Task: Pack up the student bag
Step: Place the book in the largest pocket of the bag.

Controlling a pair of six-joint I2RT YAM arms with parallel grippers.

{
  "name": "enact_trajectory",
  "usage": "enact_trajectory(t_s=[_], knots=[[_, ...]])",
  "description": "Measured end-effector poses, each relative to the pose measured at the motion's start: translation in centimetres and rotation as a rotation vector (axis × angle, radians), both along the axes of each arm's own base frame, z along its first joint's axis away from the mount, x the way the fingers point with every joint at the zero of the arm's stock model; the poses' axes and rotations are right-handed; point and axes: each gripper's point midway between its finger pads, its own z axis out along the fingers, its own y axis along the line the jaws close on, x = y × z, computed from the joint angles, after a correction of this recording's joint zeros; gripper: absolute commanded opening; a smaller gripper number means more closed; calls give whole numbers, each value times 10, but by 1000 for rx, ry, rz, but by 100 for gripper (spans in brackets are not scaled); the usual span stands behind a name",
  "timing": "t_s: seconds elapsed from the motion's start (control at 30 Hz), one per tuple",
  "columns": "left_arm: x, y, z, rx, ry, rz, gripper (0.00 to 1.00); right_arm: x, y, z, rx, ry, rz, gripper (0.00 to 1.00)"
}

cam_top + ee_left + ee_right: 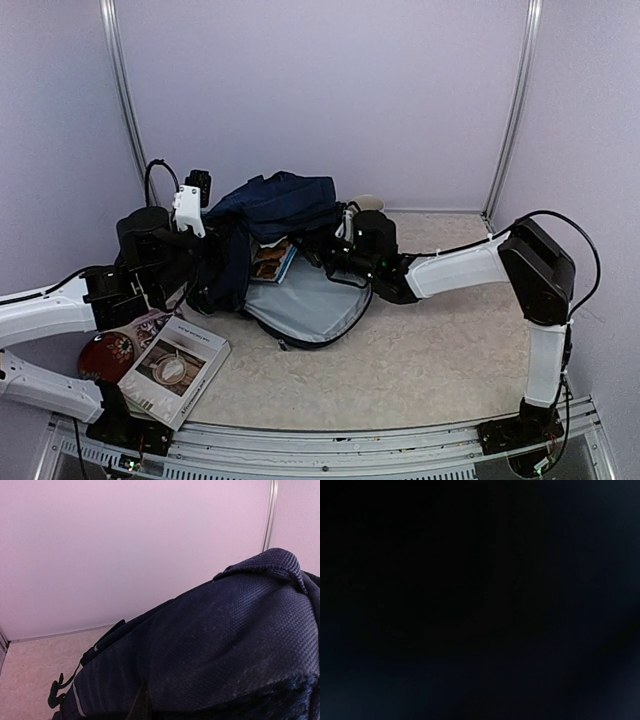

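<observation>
navy fabric heaps up at the far middle of the table [440,350]: the student bag [285,205] lies there unzipped, its light grey lining [310,300] spread toward the near side. a small book [272,262] with a brown picture on its cover rests inside, at the far edge of the lining.

the left gripper [212,252] reaches in from the left and meets the bag's left side. its jaws are closed. the left wrist view shows woven navy cloth close up against the pale wall and floor, with a pale trim stripe [77,700] and a black buckle [56,692] at the lower left, so i cannot tell whether any fabric is pinched between the fingers.

the right gripper [325,248] comes across from the right and sits at the bag's opening, tucked under the raised navy flap. its jaws are closed too, and its wrist view is wholly dark, so i cannot tell what it touches.

near the left edge, a white-covered book [178,368] lies flat beside a dark red round thing [105,355], both well apart from the bag's lining.
</observation>
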Motion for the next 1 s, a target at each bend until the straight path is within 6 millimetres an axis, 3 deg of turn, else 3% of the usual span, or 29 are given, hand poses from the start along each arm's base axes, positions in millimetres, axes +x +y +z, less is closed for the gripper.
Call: enact_trajectory(t_s=[0.07,0.17,0.27,0.37,0.47,0.57,0.63,0.8,0.9,1.0], knots=[[0,0,1,-2,-5,0,0,4,10,-3,11,11,-29,1],[0,-1,3,-2,-12,-2,0,15,30,-10,0,9,-69,28],[3,2,5,8,-15,23,0,26,42,-14,-33,-23,-87,44],[5,8,4,31,-21,60,0,27,35,-20,-137,-90,-115,60],[9,15,6,43,-29,88,0,20,16,-24,-296,-181,-140,70],[21,31,6,33,-25,134,0,3,-1,-9,-456,-301,-109,78],[30,45,7,18,-16,166,0,-11,-8,15,-520,-397,-73,82],[48,75,13,-23,5,219,0,-53,-14,72,-580,-631,49,81],[60,95,12,-38,24,256,0,-97,13,85,-545,-781,257,81],[71,116,9,-48,33,302,0,-136,56,69,-520,-863,462,80]])
